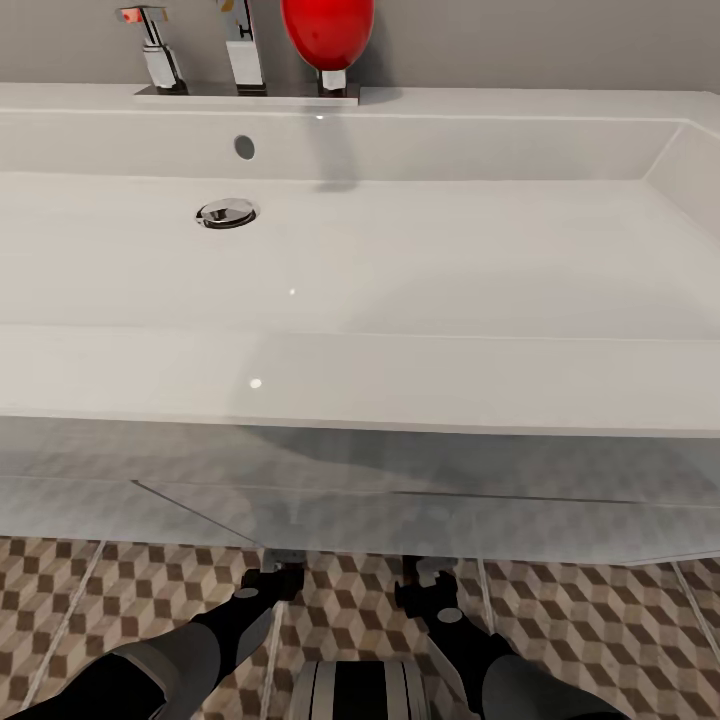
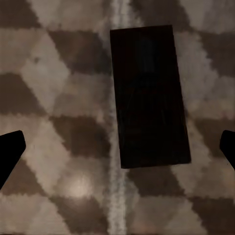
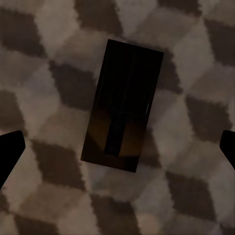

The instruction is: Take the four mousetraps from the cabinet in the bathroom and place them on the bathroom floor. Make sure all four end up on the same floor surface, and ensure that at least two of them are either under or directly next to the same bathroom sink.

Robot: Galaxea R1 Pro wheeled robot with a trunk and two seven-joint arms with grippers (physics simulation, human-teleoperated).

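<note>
Beneath the front lip of the sink [image 1: 360, 380], both grippers reach down toward the bathroom floor [image 1: 120, 600], and their fingertips are cut off from the head view by the basin's translucent underside. The left gripper [image 1: 283, 560] and the right gripper [image 1: 428, 572] show there only as dark wrists and knuckles. Left wrist view: the left gripper [image 2: 117, 147] stands spread wide, one fingertip at each edge of the frame, holding nothing. A mousetrap [image 2: 148, 95] lies flat on the tiles between and beyond the fingers, apart from both. It is in deep shadow; it reads as a dark rectangle, wire and mark not discernible. Right wrist view: the right gripper [image 3: 117, 147] is likewise spread wide and empty. A second mousetrap [image 3: 125, 105] lies flat on the tiles, slightly tilted, clear of the fingers, with a faint tan patch and a dark bar visible. Above, the basin carries a chrome drain [image 1: 227, 212], a tap [image 1: 243, 50] and a red dispenser [image 1: 328, 35].
</note>
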